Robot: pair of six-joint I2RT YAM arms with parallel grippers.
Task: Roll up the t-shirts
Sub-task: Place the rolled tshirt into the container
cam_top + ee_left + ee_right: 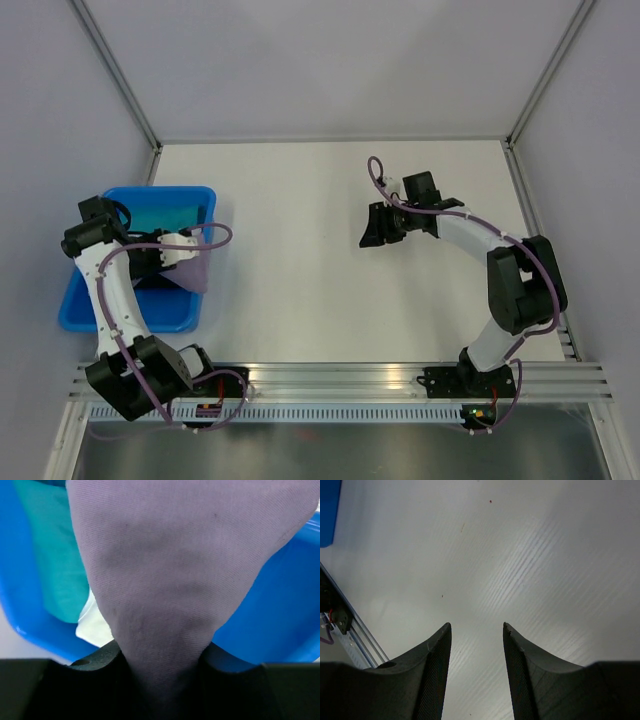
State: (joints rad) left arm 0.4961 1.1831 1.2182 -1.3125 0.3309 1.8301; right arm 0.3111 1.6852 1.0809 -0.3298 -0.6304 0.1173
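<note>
White table (320,250) w/ blue bin (75,305) at its left edge: shirt (196,273) is hanging from L gripper (172,256), R gripper (380,228) is waiting well apart.
Top view: shirt is dangling at bin's right wall, so L arm is far nearer; open table is lying to its right. L wrist: jaws are pinching a bunched fold of shirt (185,580), fabric fanning away from them, teal cloth (55,570) and white cloth (92,625) sitting in the bin beneath. R wrist: jaws are standing spread, nothing betw. them, pointing at table (530,555); no shirt here. Likely next: releasing shirt into bin; long axis can't be told while bunched.
</note>
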